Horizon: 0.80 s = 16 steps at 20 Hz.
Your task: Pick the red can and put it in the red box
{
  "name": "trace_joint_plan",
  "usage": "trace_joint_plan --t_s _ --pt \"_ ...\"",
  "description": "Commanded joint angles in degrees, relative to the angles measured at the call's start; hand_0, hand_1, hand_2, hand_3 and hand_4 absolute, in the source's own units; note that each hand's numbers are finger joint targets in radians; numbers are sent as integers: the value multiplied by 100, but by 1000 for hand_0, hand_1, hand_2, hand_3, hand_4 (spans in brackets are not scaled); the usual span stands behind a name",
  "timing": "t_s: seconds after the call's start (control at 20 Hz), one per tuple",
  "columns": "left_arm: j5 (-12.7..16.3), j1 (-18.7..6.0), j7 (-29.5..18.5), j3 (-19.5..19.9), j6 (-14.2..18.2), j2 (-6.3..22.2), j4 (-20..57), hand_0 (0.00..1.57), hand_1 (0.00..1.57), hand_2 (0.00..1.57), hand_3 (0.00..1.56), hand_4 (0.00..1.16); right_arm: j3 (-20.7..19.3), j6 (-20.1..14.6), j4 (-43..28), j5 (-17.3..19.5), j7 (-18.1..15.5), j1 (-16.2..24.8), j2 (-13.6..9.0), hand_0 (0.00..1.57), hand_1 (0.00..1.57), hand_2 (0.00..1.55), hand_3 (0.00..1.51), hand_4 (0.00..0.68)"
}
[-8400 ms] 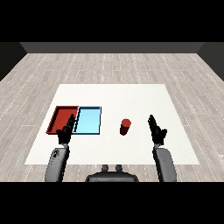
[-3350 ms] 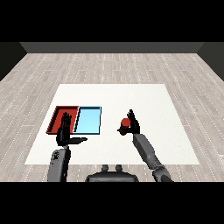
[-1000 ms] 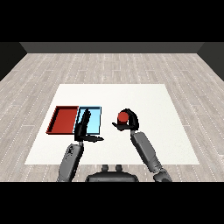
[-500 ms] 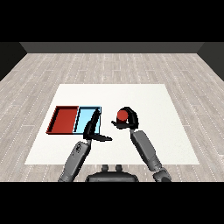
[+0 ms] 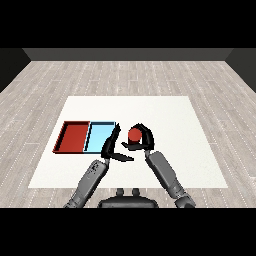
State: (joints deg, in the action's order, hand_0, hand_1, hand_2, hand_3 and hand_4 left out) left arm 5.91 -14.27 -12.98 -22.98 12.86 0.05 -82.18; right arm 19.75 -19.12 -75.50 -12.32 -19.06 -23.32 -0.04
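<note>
Head view: right hand [image 5: 143, 138] curls round cylindrical red can [image 5: 134, 135].

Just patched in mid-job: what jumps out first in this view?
The red can stands out, held up in the right hand, whose fingers curl round it, right of the light blue tray. The left hand reaches toward it with straight fingers. The red tray lies at far left, nothing in it.
</note>
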Motion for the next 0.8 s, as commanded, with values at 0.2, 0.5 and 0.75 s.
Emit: trace_joint_plan --t_s 0.2,0.5,0.75 --pt "52 -145 210 -369 379 -5 133 0 0 0 0 0 417 -318 -212 -230 250 -232 4 1414 1414 1428 1397 621" --pt "305 -853 200 -547 783 -5 738 0 0 0 0 0 778 -412 -183 -223 -118 -103 4 1431 1431 1435 1398 603" --pt "388 -1038 293 -667 933 -5 824 0 0 0 0 0 1136 -726 -85 -631 -100 -345 4 1445 1445 1430 1385 600"
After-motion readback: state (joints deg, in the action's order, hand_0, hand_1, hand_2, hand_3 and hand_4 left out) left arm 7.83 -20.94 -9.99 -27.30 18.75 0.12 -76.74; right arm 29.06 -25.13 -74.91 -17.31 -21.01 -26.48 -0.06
